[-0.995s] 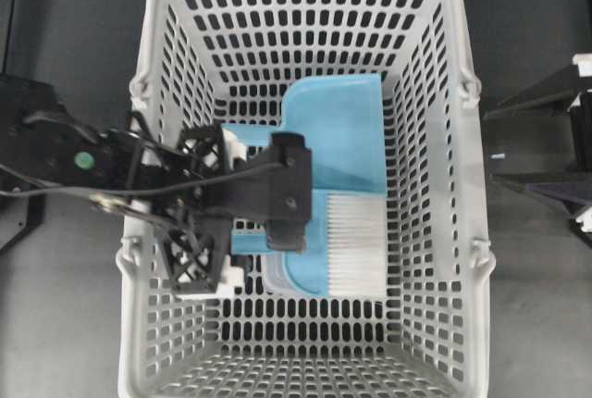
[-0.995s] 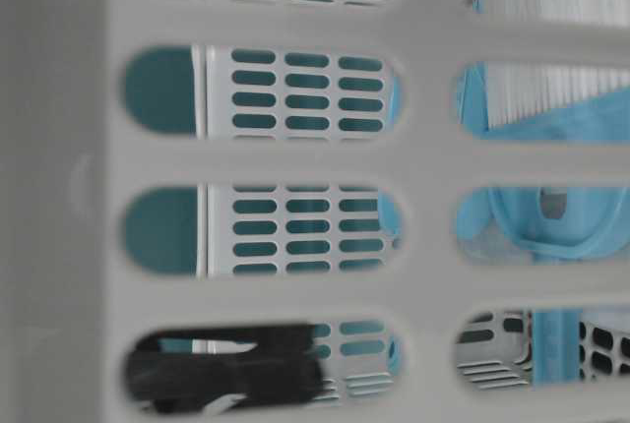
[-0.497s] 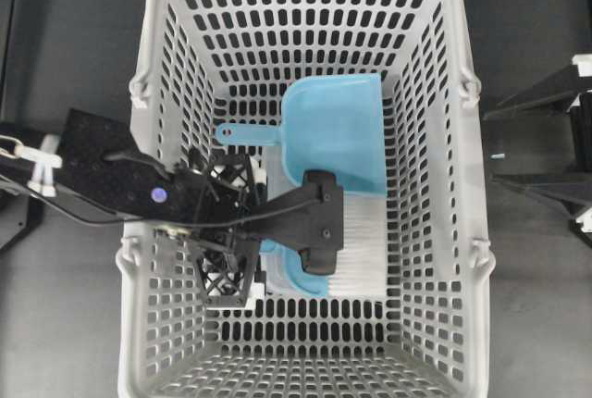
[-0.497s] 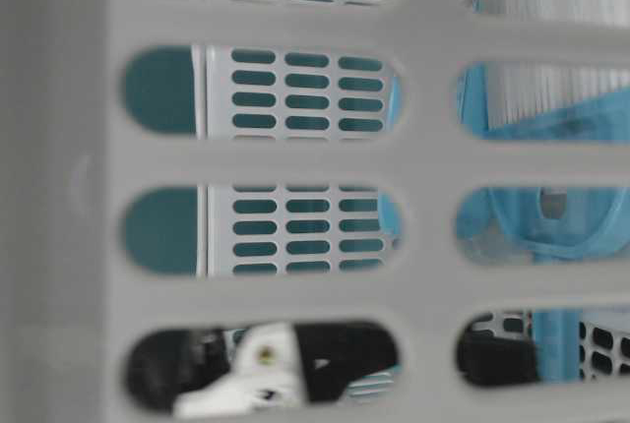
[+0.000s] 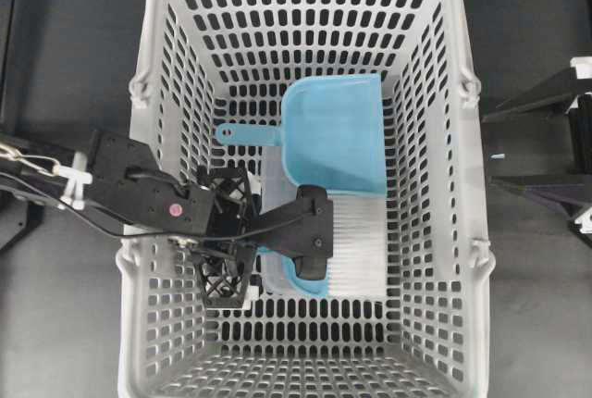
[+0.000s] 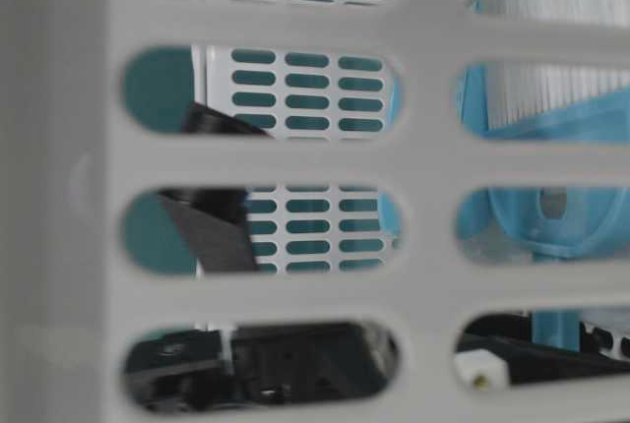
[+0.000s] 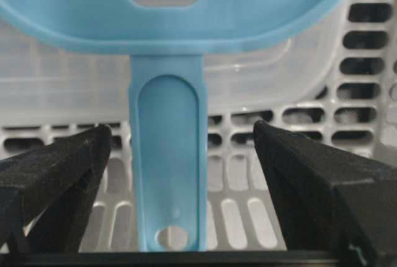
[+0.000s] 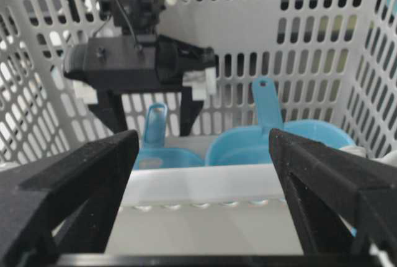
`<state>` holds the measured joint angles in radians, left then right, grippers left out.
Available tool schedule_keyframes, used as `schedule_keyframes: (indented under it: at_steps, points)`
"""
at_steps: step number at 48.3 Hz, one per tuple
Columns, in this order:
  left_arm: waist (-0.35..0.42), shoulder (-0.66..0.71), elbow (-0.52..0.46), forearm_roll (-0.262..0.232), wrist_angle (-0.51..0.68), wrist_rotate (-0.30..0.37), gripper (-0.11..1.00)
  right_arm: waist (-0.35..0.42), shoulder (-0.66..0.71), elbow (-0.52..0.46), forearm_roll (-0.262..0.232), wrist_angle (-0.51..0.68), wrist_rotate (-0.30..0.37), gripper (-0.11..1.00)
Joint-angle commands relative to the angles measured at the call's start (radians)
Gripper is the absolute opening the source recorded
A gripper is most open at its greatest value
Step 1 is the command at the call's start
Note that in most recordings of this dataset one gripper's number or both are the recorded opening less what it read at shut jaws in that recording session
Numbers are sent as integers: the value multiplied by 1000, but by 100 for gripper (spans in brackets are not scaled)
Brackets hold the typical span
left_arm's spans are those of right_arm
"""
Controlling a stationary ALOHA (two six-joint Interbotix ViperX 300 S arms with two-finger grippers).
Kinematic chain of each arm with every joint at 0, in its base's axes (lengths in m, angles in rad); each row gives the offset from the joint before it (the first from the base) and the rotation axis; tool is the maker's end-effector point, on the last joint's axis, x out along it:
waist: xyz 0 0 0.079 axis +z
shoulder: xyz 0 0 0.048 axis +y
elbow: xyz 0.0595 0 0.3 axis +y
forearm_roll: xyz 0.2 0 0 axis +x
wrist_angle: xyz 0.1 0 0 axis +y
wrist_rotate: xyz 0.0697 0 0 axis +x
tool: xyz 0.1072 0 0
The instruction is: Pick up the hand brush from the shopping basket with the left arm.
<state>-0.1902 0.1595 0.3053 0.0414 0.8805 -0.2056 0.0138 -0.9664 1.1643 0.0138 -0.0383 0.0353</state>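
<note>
The hand brush [image 5: 356,250] lies in the light-grey shopping basket [image 5: 305,9], blue body with white bristles toward the right wall. Its thin handle [image 7: 166,180], with a hole at the end, points toward the left wall. My left gripper [image 5: 225,241] is low inside the basket and open. In the left wrist view [image 7: 181,131] its fingers [image 7: 56,174] stand on either side of the handle without touching it. The right wrist view shows the same gripper [image 8: 142,62] above the handle [image 8: 154,124]. My right gripper [image 8: 203,135] is open and empty outside the basket's right wall.
A blue dustpan [image 5: 335,134] without bristles lies just behind the brush, its handle toward the left wall. A clear plastic tub [image 7: 279,74] sits under the brush head. The basket walls [image 6: 433,157] close in on all sides. The right arm [image 5: 546,190] rests beside the basket.
My left gripper has gone lower. It now straddles the brush handle. The brush and right arm have not moved.
</note>
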Motion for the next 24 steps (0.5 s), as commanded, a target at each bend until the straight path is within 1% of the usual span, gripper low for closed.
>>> schedule_keyframes:
  at_steps: [1,17,24]
  points:
    - [-2,0,5,3,-29,6,91,2,9,-8,5,-3,2,81]
    - [0,6,14,3,-40,9,91,2,11,-3,5,-3,2,81]
    - [-2,6,18,3,-54,9,88,3,11,-2,5,-3,5,81]
